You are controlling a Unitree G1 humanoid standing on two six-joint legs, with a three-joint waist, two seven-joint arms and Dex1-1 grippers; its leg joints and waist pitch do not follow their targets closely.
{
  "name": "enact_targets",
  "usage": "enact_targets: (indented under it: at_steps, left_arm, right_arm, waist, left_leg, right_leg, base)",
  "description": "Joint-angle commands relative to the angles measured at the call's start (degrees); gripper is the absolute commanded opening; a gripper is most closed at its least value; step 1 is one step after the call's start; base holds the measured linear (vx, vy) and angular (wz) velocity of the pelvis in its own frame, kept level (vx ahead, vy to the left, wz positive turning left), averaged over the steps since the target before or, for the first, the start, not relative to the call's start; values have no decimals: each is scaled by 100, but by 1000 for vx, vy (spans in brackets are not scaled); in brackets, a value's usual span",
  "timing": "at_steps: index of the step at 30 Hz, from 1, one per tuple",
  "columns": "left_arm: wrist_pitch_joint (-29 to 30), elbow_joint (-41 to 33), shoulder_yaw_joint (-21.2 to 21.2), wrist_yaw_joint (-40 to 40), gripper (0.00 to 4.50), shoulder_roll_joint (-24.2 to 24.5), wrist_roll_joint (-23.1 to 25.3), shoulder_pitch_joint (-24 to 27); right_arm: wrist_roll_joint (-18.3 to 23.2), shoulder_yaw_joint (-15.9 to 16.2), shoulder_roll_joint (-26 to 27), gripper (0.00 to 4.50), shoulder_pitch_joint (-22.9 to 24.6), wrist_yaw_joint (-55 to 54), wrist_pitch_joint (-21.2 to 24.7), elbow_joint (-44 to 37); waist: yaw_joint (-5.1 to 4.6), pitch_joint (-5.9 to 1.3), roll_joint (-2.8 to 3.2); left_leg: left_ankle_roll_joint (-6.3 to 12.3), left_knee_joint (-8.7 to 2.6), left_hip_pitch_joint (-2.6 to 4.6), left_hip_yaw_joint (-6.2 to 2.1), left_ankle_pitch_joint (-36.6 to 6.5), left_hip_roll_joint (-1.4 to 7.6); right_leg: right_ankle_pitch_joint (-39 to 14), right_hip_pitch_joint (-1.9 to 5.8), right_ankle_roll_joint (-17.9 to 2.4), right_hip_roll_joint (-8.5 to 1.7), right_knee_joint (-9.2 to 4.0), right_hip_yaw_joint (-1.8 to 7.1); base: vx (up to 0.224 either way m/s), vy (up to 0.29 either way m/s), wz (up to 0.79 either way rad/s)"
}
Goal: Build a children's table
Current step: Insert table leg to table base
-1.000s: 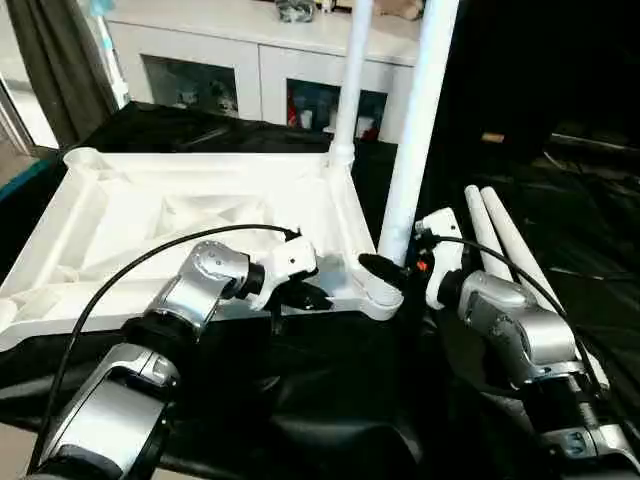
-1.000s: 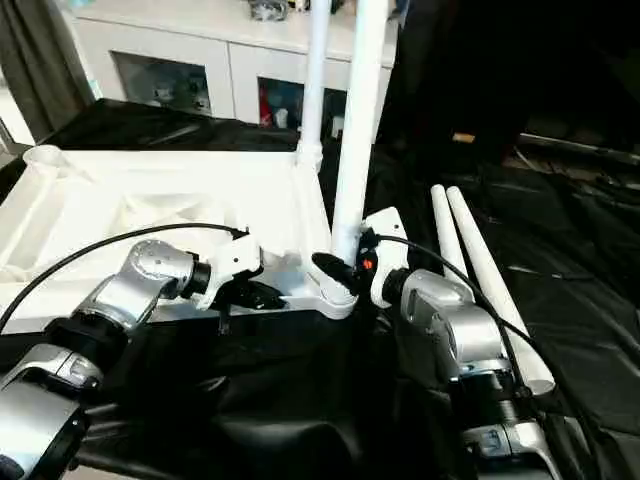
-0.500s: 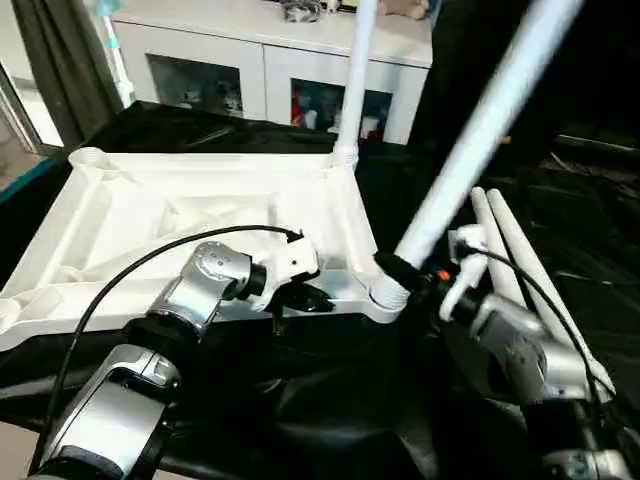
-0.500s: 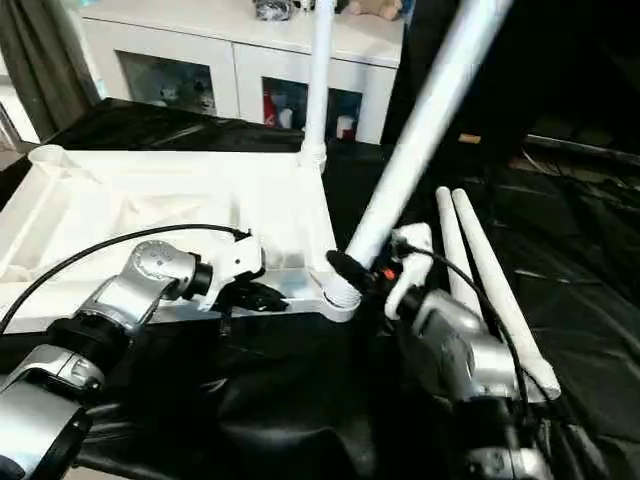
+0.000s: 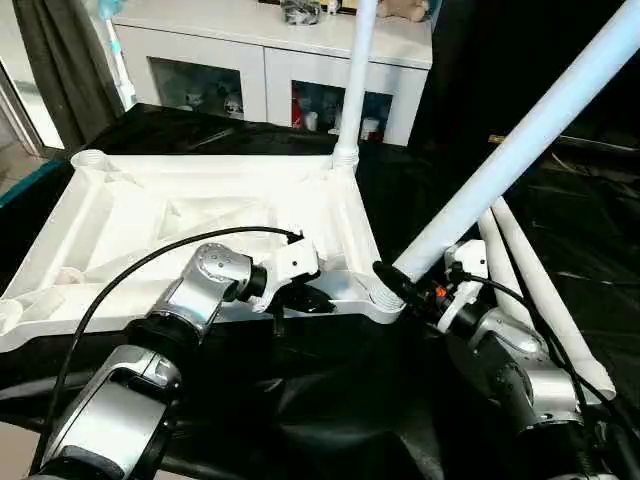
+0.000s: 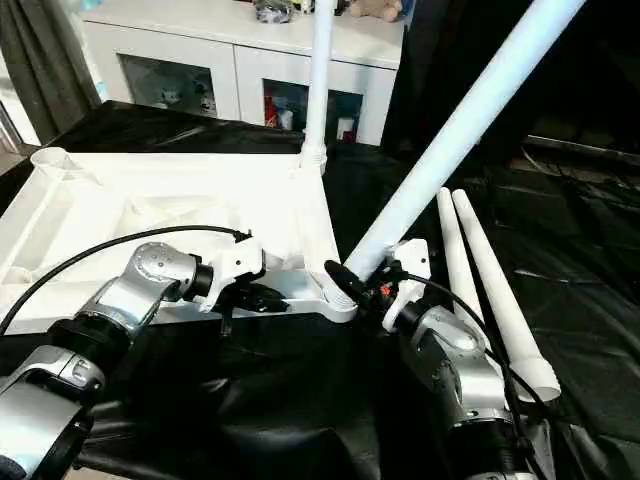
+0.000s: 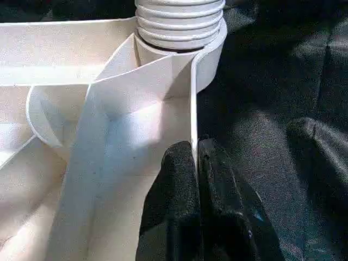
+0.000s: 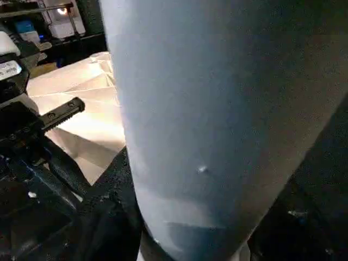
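Head views: table top (image 5: 150, 215), white plastic, lying underside up on a black cloth (image 5: 330, 400); one leg (image 5: 352, 85) stands upright in the far right corner socket. A second leg (image 5: 510, 150) sits in the near right corner socket (image 5: 385, 300), leaning hard to the robot's right, so judged not yet seated. Two spare legs (image 6: 480, 280) lie side by side on the cloth to the right; two left-hand sockets are open. Estimate: one leg fitted, one under way, two to come. The right gripper (image 5: 405, 288) is closed around the base of the leaning leg. Left wrist view: the left gripper (image 7: 197, 163) pinches the top's thin near rim, fingers pressed either side, steadying it. Right wrist view: leaning leg close against the camera. Markings: no brand, label or writing legible anywhere.
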Motion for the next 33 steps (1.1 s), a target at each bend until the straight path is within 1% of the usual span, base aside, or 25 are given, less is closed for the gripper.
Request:
enact_targets:
  at_steps: [1,3,4,5,6,7,10,11,12,13,14,15,17,18,19,22,23,24,25,27,28,30,31,32,33]
  left_arm:
    - [33,114,32,168,0,127,108,-30]
    - [-7,84,8,105,0,164,112,-1]
    - [-8,71,5,88,0,168,108,7]
    - [-35,41,-8,31,0,182,99,28]
    - [-63,24,-14,-6,0,192,92,39]
    - [-107,-22,-21,-98,0,215,65,69]
    - [-148,-104,-34,-260,0,257,18,115]
    - [-156,-142,-42,-293,0,273,7,136]
    - [-156,-142,-42,-293,0,273,7,136]
    - [-165,-160,-44,-311,0,283,0,145]
    - [-172,-167,-45,-326,0,288,-6,149]
    - [-189,-186,-48,-366,0,299,-20,159]
    - [-206,-261,-69,-508,0,346,-53,193]
    - [-229,-322,-101,-639,0,387,-72,217]
    - [-249,-352,-134,-715,0,420,-64,227]
    - [-289,-402,-182,-786,0,476,-35,246]
    - [-313,-454,-218,-839,0,525,-23,269]
    - [-318,-468,-229,-860,0,540,-23,275]
    - [-344,-484,-244,-924,0,566,-31,280]
    - [-385,-496,-265,-999,0,602,-31,280]
    - [-428,-512,-276,-1067,0,627,-41,279]
    - [-443,-541,-285,-1113,0,650,-47,283]
    - [-463,-600,-308,-1198,0,700,-48,291]
    - [-468,-630,-327,-1249,0,728,-44,296]
    - [-469,-653,-346,-1284,0,751,-39,299]
  right_arm:
    - [-389,257,-172,193,205,20,284,425]
    - [-549,431,-264,193,83,57,381,458]
    - [-566,446,-277,193,54,73,391,480]
    - [-592,466,-298,193,-14,97,418,532]
    - [-605,474,-306,193,-57,106,433,570]
    - [-619,486,-321,193,-161,132,478,657]
    - [-630,529,-357,193,-345,240,561,814]
    - [-633,570,-382,193,-429,347,592,895]
    - [-633,570,-382,193,-429,347,592,895]
    - [-620,610,-404,193,-472,428,621,940]
    - [-617,621,-410,193,-482,456,628,952]
    - [-609,651,-426,193,-508,527,645,983]
    - [-619,745,-474,193,-561,751,678,1077]
    - [-641,831,-512,193,-588,946,650,1150]
    - [-652,884,-531,193,-602,1069,622,1191]
    - [-659,926,-542,193,-614,1202,561,1237]
    - [-669,966,-558,193,-604,1319,500,1266]
    - [-676,984,-566,193,-599,1361,482,1276]
    - [-690,1020,-584,193,-590,1435,464,1293]
    - [-717,1073,-609,193,-589,1547,420,1352]
    - [-738,1108,-626,193,-596,1627,391,1398]
    - [-757,1137,-642,193,-605,1692,361,1436]
    - [-828,1220,-686,193,-621,1829,275,1504]
    - [-906,1288,-720,193,-630,1887,192,1539]
    - [-975,1340,-744,193,-638,1934,111,1573]
  waist:
    - [-7,-265,29]
    - [-8,-261,43]
    - [-12,-262,41]
    - [-13,-266,9]
    - [-12,-260,21]
    - [-28,-257,3]
    - [-53,-254,-7]
    - [-69,-250,-25]
    - [-66,-251,-17]
    - [-59,-254,-21]
    - [-58,-256,-14]
    - [-66,-259,-26]
    - [-57,-265,-14]
    - [-66,-267,-21]
    - [-63,-271,-20]
    - [-57,-281,-24]
    - [-50,-280,-13]
    - [-45,-284,-23]
    - [-34,-284,-5]
    - [-27,-292,-19]
    - [-19,-295,6]
    - [-20,-295,-2]
    - [-17,-285,34]
    - [-24,-281,27]
    - [-24,-274,26]
  left_leg:
    - [-76,-493,92,-173,-2287,288]
    - [-74,-492,100,-175,-2267,288]
    - [-75,-491,101,-174,-2263,287]
    - [-52,-487,100,-171,-2222,285]
    - [-46,-485,95,-173,-2216,287]
    - [-43,-491,85,-181,-2235,288]
    - [-58,-498,80,-191,-2295,288]
    - [-65,-506,62,-198,-2296,284]
    - [-67,-503,67,-201,-2293,283]
    - [-64,-501,94,-191,-2293,288]
    - [-69,-498,106,-194,-2313,292]
    - [-61,-507,92,-188,-2276,293]
    - [-68,-506,108,-183,-2275,302]
    - [-65,-511,91,-185,-2267,300]
    - [-66,-512,92,-177,-2244,305]
    - [-53,-510,97,-153,-2144,295]
    - [-57,-511,106,-150,-2133,296]
    - [-63,-512,110,-143,-2116,296]
    - [-65,-512,115,-143,-2109,295]
    - [-61,-509,120,-136,-2076,295]
    - [-67,-514,122,-138,-2073,298]
    - [-78,-516,127,-134,-2080,303]
    - [-99,-522,126,-139,-2141,307]
    - [-101,-524,124,-135,-2166,305]
    - [-110,-527,141,-134,-2230,307]
  right_leg:
    - [-2770,169,-757,-540,-617,288]
    - [-2867,162,-729,-547,-629,290]
    - [-2888,163,-718,-544,-629,291]
    - [-2960,163,-685,-554,-633,295]
    - [-2980,157,-685,-562,-637,299]
    - [-3034,161,-676,-564,-642,291]
    - [-3150,163,-631,-562,-641,282]
    - [-3275,175,-575,-566,-654,277]
    - [-3291,171,-567,-571,-651,279]
    - [-3266,148,-566,-567,-666,288]
    - [-3226,140,-591,-566,-655,289]
    - [-3068,155,-639,-550,-637,291]
    - [-2945,146,-681,-552,-629,298]
    - [-2824,166,-732,-543,-606,291]
    - [-2678,167,-772,-537,-594,298]
    - [-2346,180,-885,-520,-562,305]
    - [-2304,178,-900,-518,-558,306]
    - [-2211,193,-939,-515,-548,306]
    - [-2193,191,-945,-515,-548,307]
    - [-2121,202,-963,-512,-543,306]
    - [-2056,206,-985,-506,-529,304]
    - [-1948,209,-1028,-493,-521,303]
    - [-1926,205,-1054,-496,-517,300]
    - [-1920,209,-1055,-491,-523,301]
    - [-1935,198,-1067,-483,-523,302]
  base:
    - [0,0,0]
    - [0,0,0]
    - [0,0,0]
    - [0,0,0]
    - [0,0,0]
    - [0,0,0]
    - [0,0,0]
    - [0,0,0]
    - [0,0,0]
    - [0,0,0]
    - [0,0,0]
    - [0,0,0]
    - [0,0,0]
    - [0,0,0]
    - [0,0,0]
    - [0,0,0]
    - [0,0,0]
    - [0,0,0]
    - [0,0,0]
    - [0,0,0]
    - [0,0,0]
    - [0,0,0]
    - [0,0,0]
    - [0,0,0]
    - [0,0,0]
